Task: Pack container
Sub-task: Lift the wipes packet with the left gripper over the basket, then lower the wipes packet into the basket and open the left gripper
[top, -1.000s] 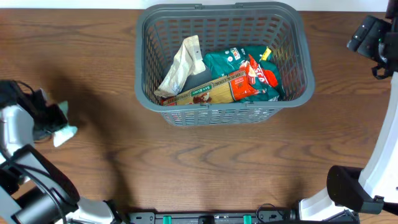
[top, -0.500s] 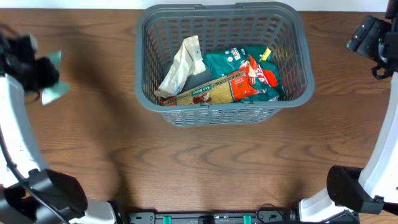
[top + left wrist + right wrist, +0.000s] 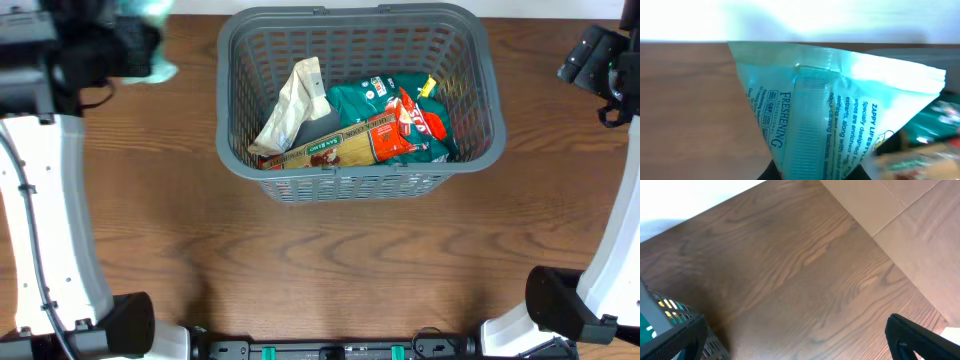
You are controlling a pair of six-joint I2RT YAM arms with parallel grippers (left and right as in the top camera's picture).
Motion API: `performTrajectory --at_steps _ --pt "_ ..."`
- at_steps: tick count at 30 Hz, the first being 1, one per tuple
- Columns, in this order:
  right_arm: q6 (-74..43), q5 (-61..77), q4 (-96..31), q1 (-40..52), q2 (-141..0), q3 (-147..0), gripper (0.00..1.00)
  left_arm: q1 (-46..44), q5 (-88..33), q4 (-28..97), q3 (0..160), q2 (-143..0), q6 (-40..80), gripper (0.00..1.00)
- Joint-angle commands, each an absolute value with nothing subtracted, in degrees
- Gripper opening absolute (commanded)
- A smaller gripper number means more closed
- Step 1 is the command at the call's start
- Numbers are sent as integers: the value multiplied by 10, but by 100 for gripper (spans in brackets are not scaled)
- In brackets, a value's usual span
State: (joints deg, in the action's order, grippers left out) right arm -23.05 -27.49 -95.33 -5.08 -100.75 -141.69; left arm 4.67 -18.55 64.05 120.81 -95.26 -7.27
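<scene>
Swung rearward, left end effector [image 3: 140, 45] grasps teal packet [image 3: 830, 115] left of container [image 3: 350, 182].

The dark brown wood-grain surface [image 3: 330, 260] fills most of the overhead view, its grain running in long wavy bands. A bright white strip [image 3: 520, 6] runs along its far edge. Past the surface's corner, the right wrist view shows a pale tan tiled floor [image 3: 920, 225] with thin seams, evenly lit.
</scene>
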Motion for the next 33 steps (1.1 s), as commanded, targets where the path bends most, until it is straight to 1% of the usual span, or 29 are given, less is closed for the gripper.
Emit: performTrajectory --at_steps 1,7,14,18,23,32,33 --pt "-237 -281 -954 -53 -1004 -1422 99 -5 -217 638 1236 -942 -68 6" --pt "-237 -281 -954 -53 -1004 -1422 99 -91 -219 638 1242 -942 -109 6" --pt "-237 -281 -954 -53 -1004 -1422 99 -183 -219 638 1242 -942 -109 6" --pt "-237 -281 -954 -53 -1004 -1422 99 -217 -219 638 1241 -949 -109 6" --pt "-237 -281 -954 -53 -1004 -1422 99 -238 -218 638 1240 -972 -109 6" --pt "-237 -281 -954 -53 -1004 -1422 99 -239 -218 631 1240 -1027 -109 6" --pt "-237 -281 -954 -53 -1004 -1422 99 -239 -218 626 1240 -1027 -109 7"
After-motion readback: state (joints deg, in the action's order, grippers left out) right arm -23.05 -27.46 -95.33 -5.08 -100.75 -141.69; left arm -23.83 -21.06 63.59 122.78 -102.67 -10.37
